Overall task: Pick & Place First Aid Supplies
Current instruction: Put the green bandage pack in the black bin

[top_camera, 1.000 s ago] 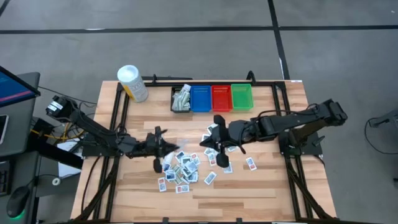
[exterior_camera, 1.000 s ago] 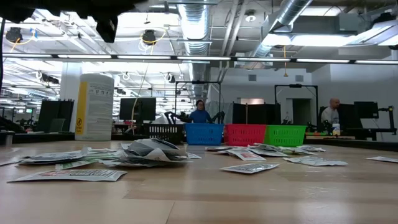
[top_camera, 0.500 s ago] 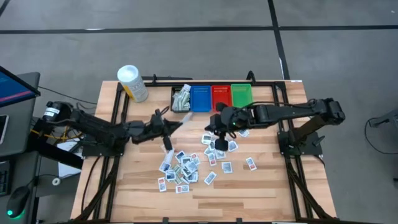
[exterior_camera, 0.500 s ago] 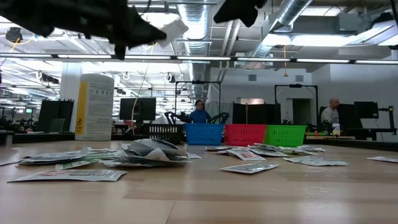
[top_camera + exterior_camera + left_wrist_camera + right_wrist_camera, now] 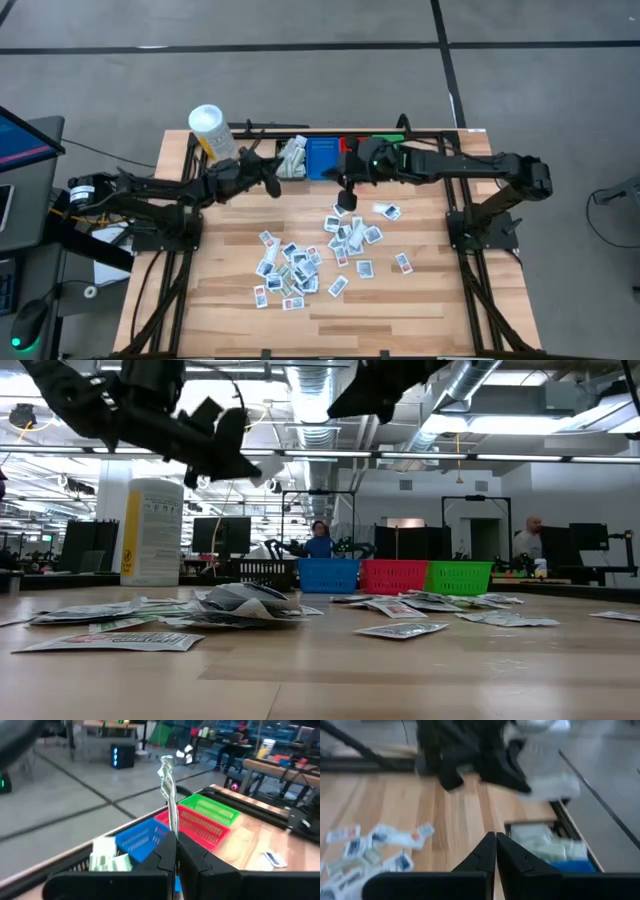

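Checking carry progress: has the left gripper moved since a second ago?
Yes. In the high view the left gripper, shut on a packet, has gone from beside the packet pile up to the black bin.

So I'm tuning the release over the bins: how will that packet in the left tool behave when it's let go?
Probably light and thin: the packet stands edge-on, pinched in the shut left tool. It looks slightly limp, with its free end curled, so it may flutter rather than drop straight. It likely won't roll, since the loose packets lie flat on the table.

Overhead straight down, low level across the table (image 5: 420,670), two wrist views, all sharing the coloured bins (image 5: 325,157)
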